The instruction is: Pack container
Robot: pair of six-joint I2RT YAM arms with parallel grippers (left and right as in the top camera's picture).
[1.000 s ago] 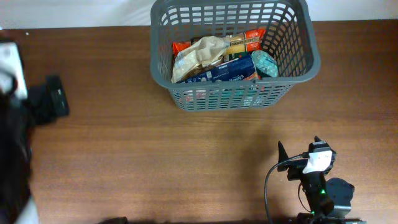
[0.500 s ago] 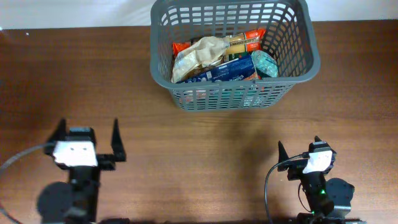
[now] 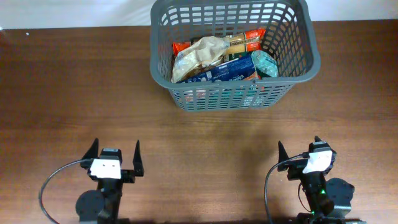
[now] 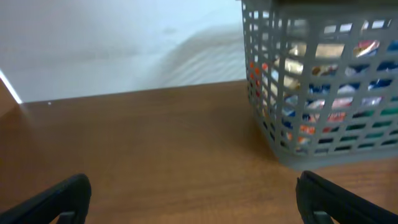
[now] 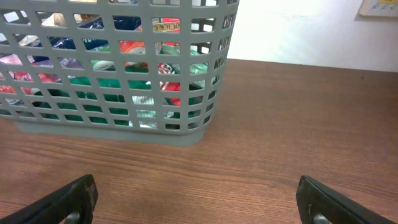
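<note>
Since half a second ago the left gripper [image 3: 115, 147] has slid right and closer to the near edge of the wooden table [image 3: 186, 137]; the basket and the right arm have not moved. At near left, the left gripper points toward the far side with its two dark fingers [image 3: 94, 151] spread wide apart and nothing between them; in the left wrist view the same gripper [image 4: 196, 200] shows only bare tabletop in its gap, with the container [image 4: 323, 93] ahead and to the right. At far centre, slightly right, the container [image 3: 230, 97] stands upright on the table, well apart from both arms; it is a large grey basket with lattice sides. Inside it, from left to right, lie a crumpled cream bag [image 3: 199, 55], a blue packet [image 3: 221, 71] along the near wall, an orange packet [image 3: 249, 38] by the far wall, and a teal packet [image 3: 266, 62]. At near right, the right gripper [image 3: 299, 148] also faces the far side, its claw spread apart and empty; the right wrist view of this gripper [image 5: 198, 200] shows the container [image 5: 118, 68] ahead and to the left.
</note>
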